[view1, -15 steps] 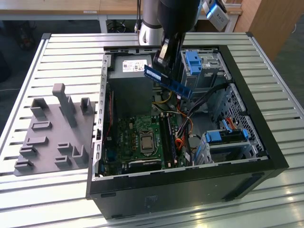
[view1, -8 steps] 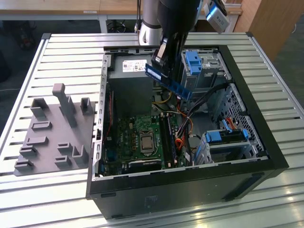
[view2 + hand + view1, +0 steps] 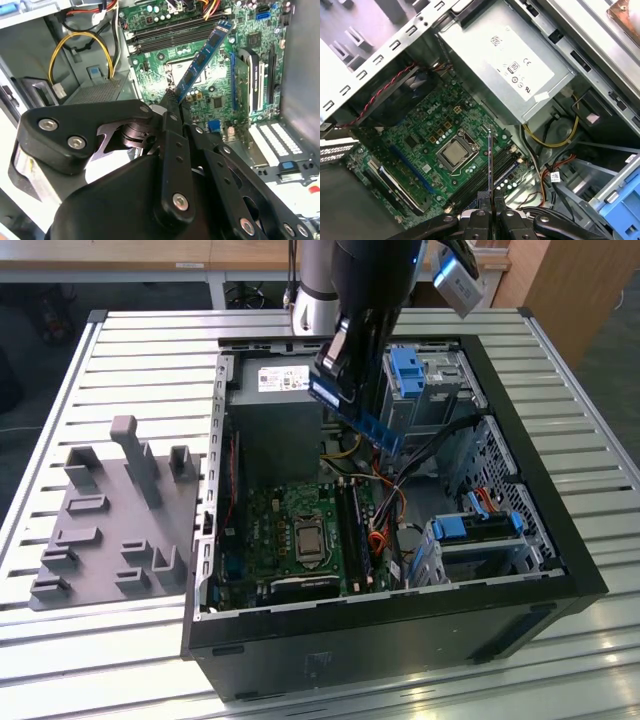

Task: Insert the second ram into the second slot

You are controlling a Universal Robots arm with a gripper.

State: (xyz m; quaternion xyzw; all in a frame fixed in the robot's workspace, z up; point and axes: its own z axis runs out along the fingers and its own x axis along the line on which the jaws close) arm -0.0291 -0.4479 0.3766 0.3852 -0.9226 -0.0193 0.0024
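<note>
Right, from my desk the exterior view gives me the black articulated metal gripper [image 3: 352, 390] above the open black steel computer case [image 3: 400, 640], which sits on a ribbed aluminium table [image 3: 130, 340] beside a grey moulded parts fixture [image 3: 110, 510]. The fingers are clamped together on the second ram [image 3: 358, 412], a long, thin, flat blue circuit-board stick, held tilted in the air above the case interior and not seated in any slot.

The second wrist view adds the stick's flat face [image 3: 202, 57], with small dark chips, reaching from the gripper [image 3: 169, 100] out over the green motherboard [image 3: 165, 55] toward the long dark memory slots [image 3: 175, 32].

The first wrist view shows the ram edge-on as 1 thin line [image 3: 490, 165] between the pinched tips [image 3: 490, 212], above the square metallic processor socket [image 3: 454, 152] and the grey sheet-metal power supply box [image 3: 505, 65].
</note>
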